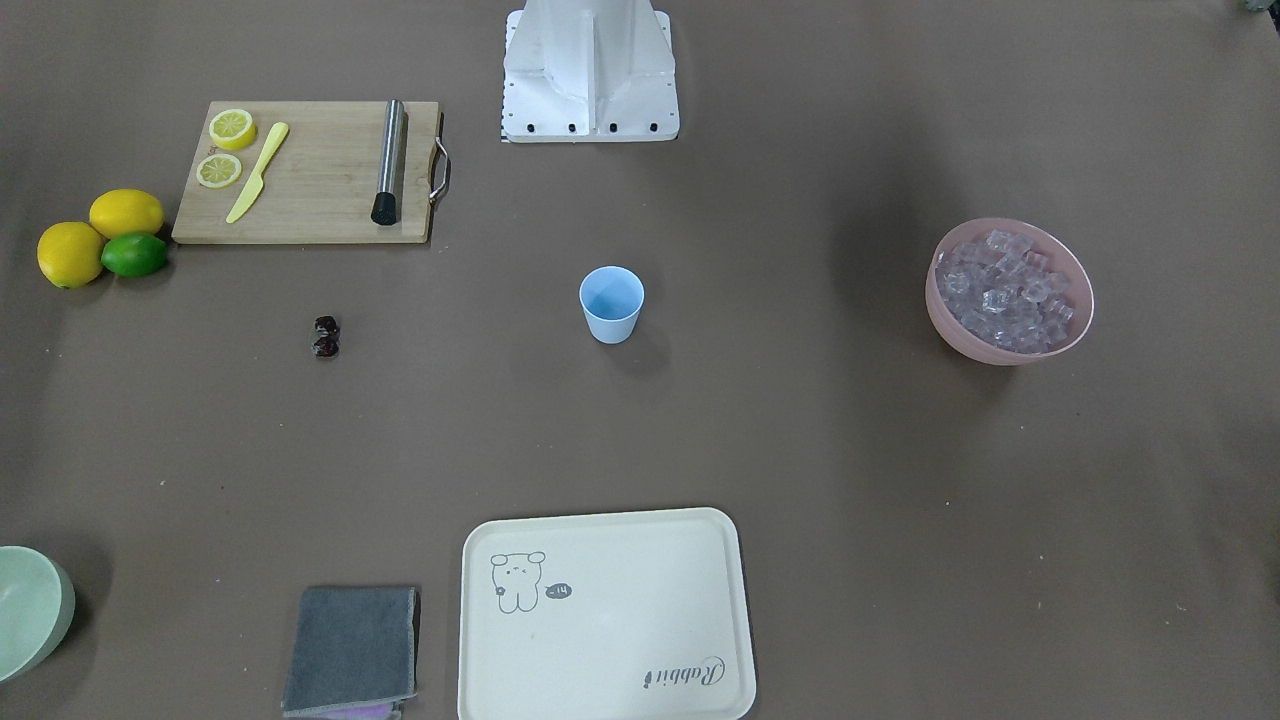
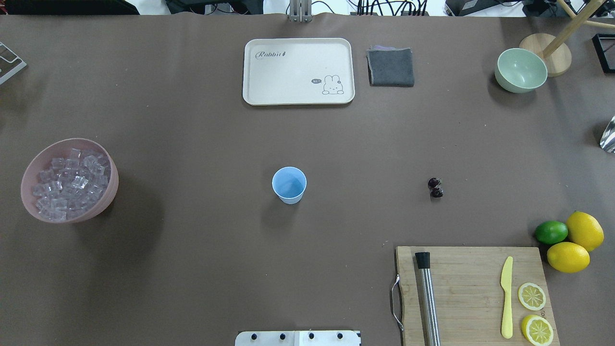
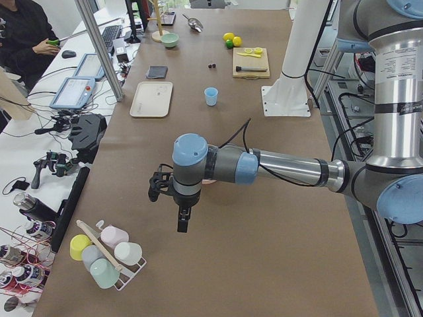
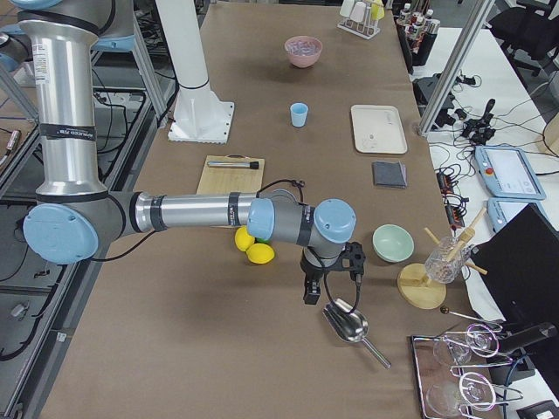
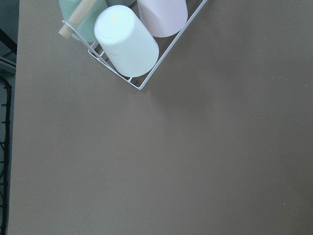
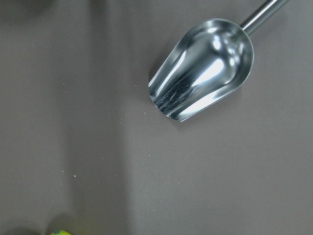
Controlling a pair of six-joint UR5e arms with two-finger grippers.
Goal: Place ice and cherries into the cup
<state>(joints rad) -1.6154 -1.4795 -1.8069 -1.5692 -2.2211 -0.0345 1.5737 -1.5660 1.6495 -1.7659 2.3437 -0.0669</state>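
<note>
Scoop (image 6: 203, 68) lies closest, upper right below the right wrist. Cup (image 2: 289, 184) stands empty mid-frame overhead, cherries (image 2: 436, 187) right of it, ice (image 2: 69, 182) in the pink bowl (image 2: 111, 190) far left. Whether left claw (image 3: 182, 226) or right claw (image 4: 311, 297) is open, I cannot tell. Slippery cubes could miss the narrow cup.

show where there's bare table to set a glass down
Bare table lies between the round pink plastic bowl and the light blue plastic cup, and between that cup and the dark red cherry pair. The cream rectangular tray is bare too. Crowded: the wooden cutting board corner with the yellow lemons.
</note>
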